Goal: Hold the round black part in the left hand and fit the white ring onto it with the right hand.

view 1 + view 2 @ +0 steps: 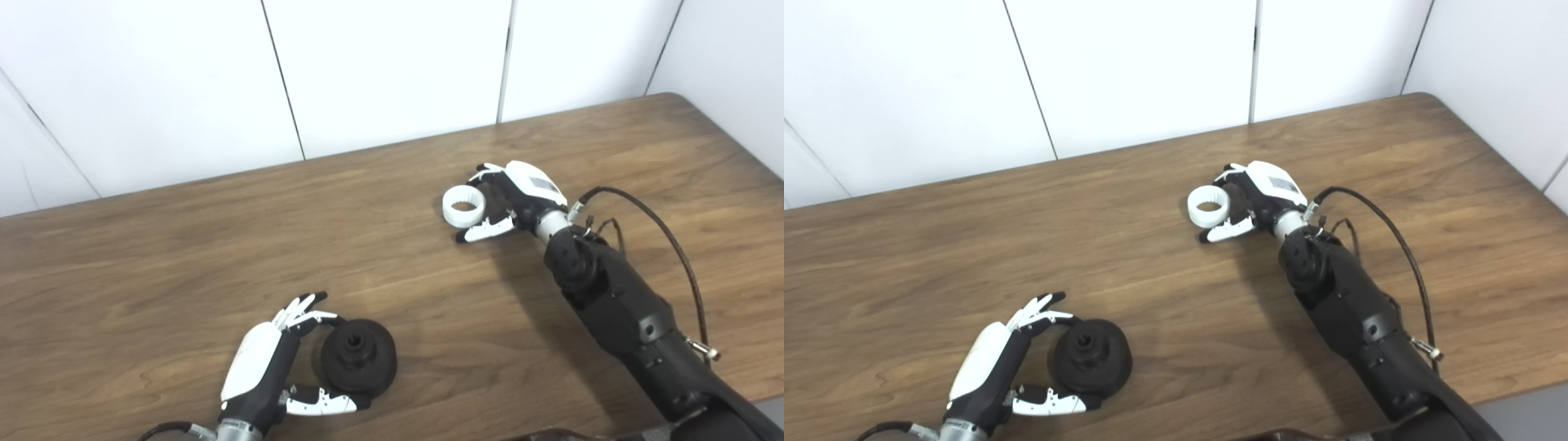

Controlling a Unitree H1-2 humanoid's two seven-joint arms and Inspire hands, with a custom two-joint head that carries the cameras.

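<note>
a wooden table (184, 257) fills the frame. at lower left the left hand (269, 361) cups the round black part (358, 356) on the table — fingers loosely around it. right of centre, the right hand (517, 196) is open around the white ring (463, 206).

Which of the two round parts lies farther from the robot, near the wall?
The white ring, at the right hand. The black part sits close to the near edge, at the left hand.
</note>
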